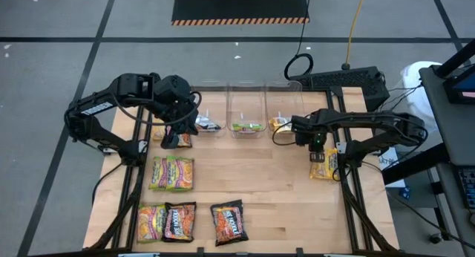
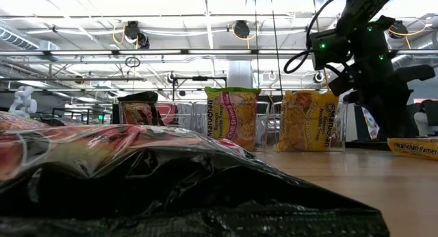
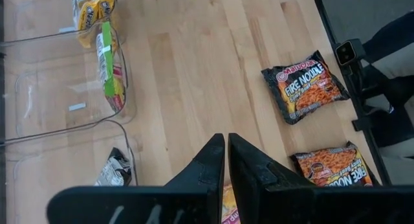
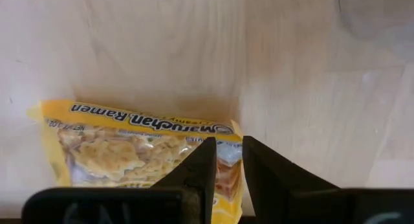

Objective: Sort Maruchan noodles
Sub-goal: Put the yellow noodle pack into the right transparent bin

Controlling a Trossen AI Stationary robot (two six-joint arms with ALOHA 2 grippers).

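Item: Maruchan noodles, part sorted.

- Yellow packet (image 1: 323,165), right bench edge. Right gripper (image 4: 225,160) just over its upper edge, fingers narrow, empty. Risk: a corner pinch lets crinkly film slip.
- Loose packets (image 1: 172,174), left and front of bench.
- Left gripper (image 3: 226,160) near the bins (image 1: 246,108), fingers nearly together, empty. Risk: brushing a bin wall.

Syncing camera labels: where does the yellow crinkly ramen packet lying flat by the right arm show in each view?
High view: yellow ramen packet flat on the wooden table's right side, just below the right gripper.
Low view: thin yellow strip at the far right edge.
Left wrist view: not in it.
Right wrist view: fills the lower left, behind the fingers.
Shared landmark: the row of clear plastic bins, seen in the high, low and left wrist views.
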